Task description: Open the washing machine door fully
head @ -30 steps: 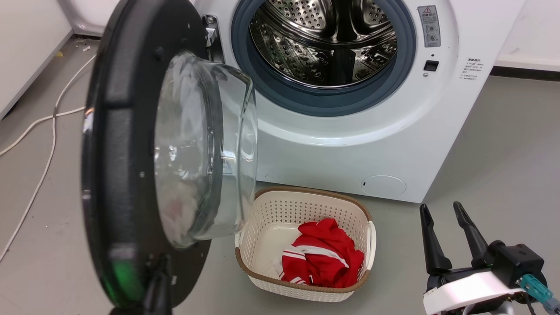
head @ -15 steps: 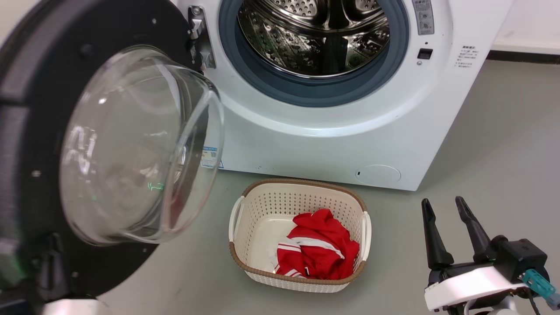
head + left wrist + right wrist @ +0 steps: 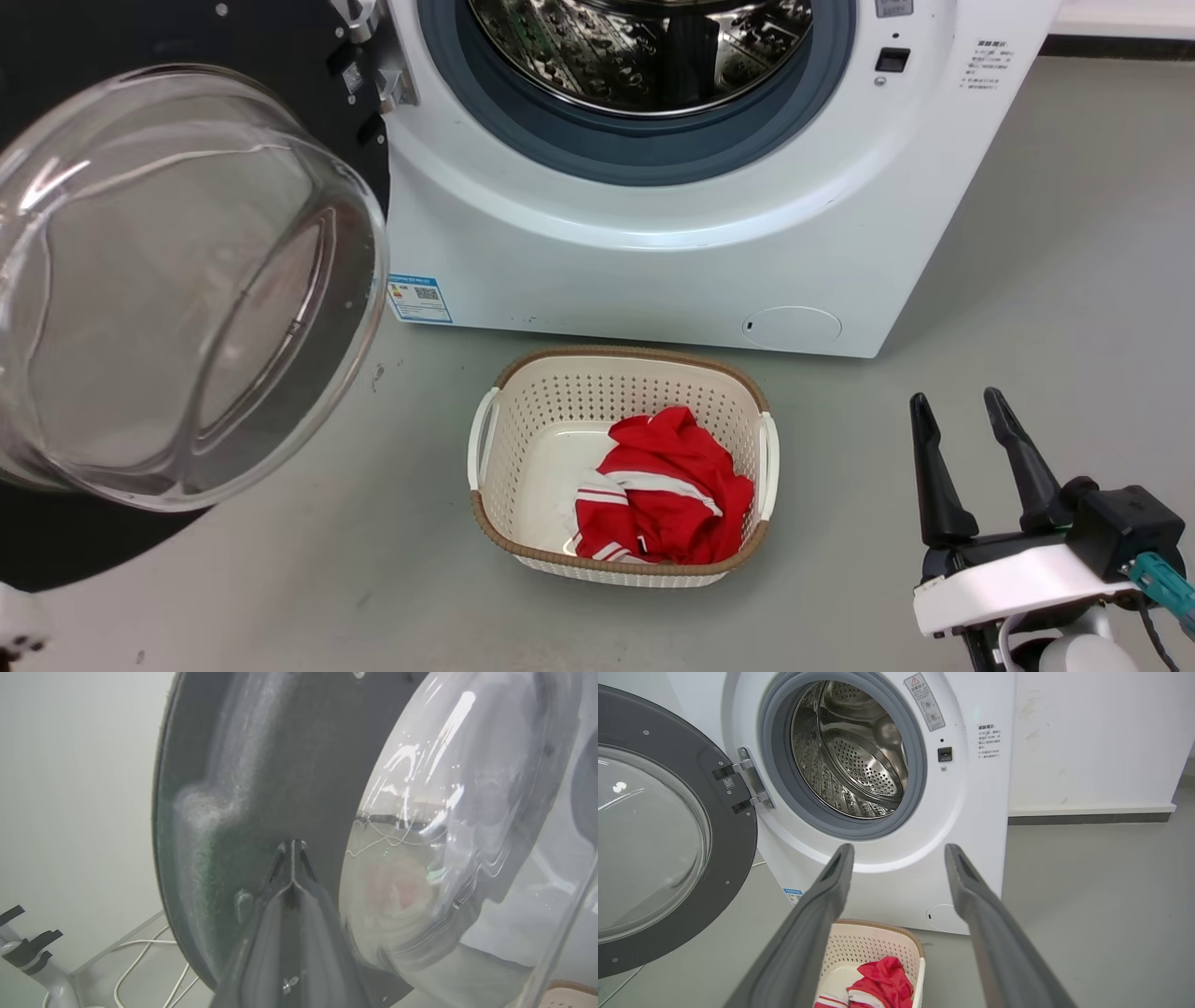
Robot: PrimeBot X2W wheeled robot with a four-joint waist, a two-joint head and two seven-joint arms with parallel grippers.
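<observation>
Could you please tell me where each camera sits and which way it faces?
Head: high, looking down at machine, basket and door; right gripper lower right.
Left wrist: close up to the door's inner face; left gripper, shut.
Right wrist: low, facing the drum; right gripper open.
Head and right wrist share door, machine, basket.

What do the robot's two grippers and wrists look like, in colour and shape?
The right gripper has two long, tapering black fingers on a white curved bracket, with a black block and a teal plug at the wrist. The left gripper is likewise dark grey and pointed.
</observation>
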